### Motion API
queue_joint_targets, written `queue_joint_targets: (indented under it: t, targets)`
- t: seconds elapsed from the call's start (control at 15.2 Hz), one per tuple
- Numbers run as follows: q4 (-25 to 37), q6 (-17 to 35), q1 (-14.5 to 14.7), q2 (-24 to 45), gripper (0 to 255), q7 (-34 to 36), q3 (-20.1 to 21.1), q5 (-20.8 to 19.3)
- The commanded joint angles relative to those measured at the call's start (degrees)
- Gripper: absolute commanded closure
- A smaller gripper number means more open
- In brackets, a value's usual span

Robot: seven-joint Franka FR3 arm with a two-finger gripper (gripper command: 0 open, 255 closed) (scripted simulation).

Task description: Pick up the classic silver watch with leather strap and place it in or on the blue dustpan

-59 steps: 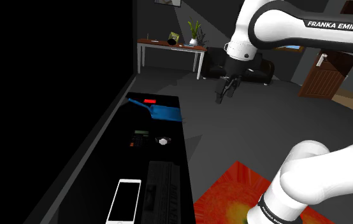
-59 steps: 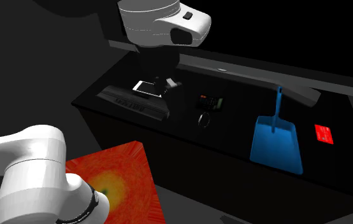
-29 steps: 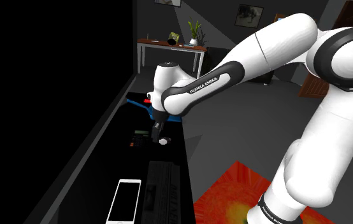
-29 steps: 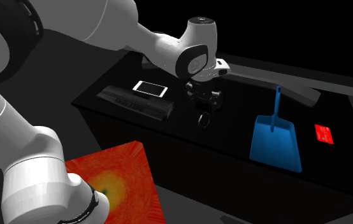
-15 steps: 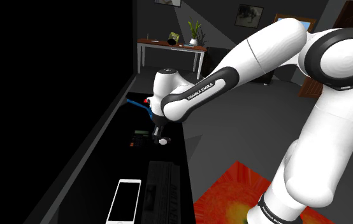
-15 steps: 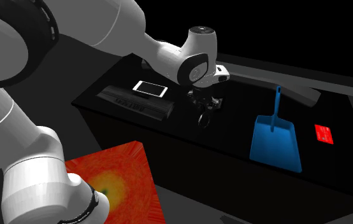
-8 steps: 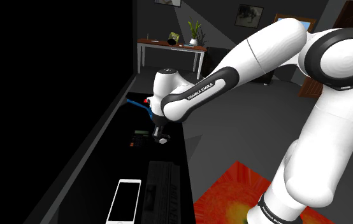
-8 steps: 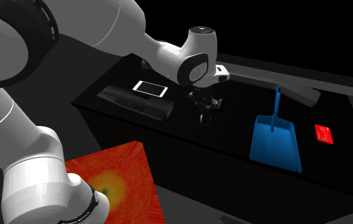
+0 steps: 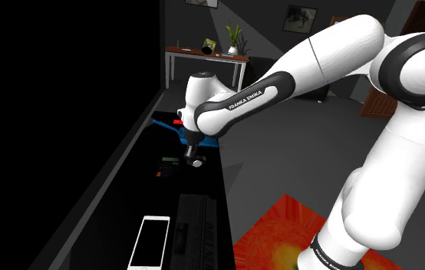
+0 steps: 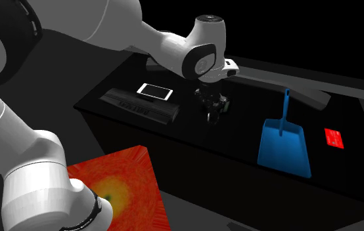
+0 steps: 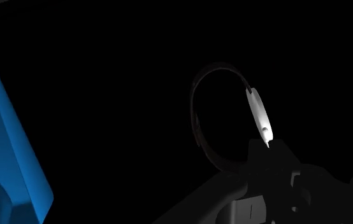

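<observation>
Watch [image 11: 259, 115] seemingly in the jaws' pinch near counter [image 10: 243, 134] edge, blue dustpan [image 10: 284, 149] well apart.

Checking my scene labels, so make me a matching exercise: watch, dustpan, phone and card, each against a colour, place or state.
Things:
1. watch
2. dustpan
3. phone
4. card

Descriptions:
A. red
B. beside the keyboard
C. clasped in the end effector
D. blue

Pairs: 1-C, 2-D, 3-B, 4-A.
</observation>
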Motion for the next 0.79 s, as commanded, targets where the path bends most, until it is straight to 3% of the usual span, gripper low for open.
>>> queue_joint_targets:
  t: [0.0,0.73]
  targets:
    - [0.89,-1.61,0.09,-0.70,255,-0.12,0.08,0.28]
    - [5.55,-9.98,0.16,-4.51,255,-1.43,-0.01,1.58]
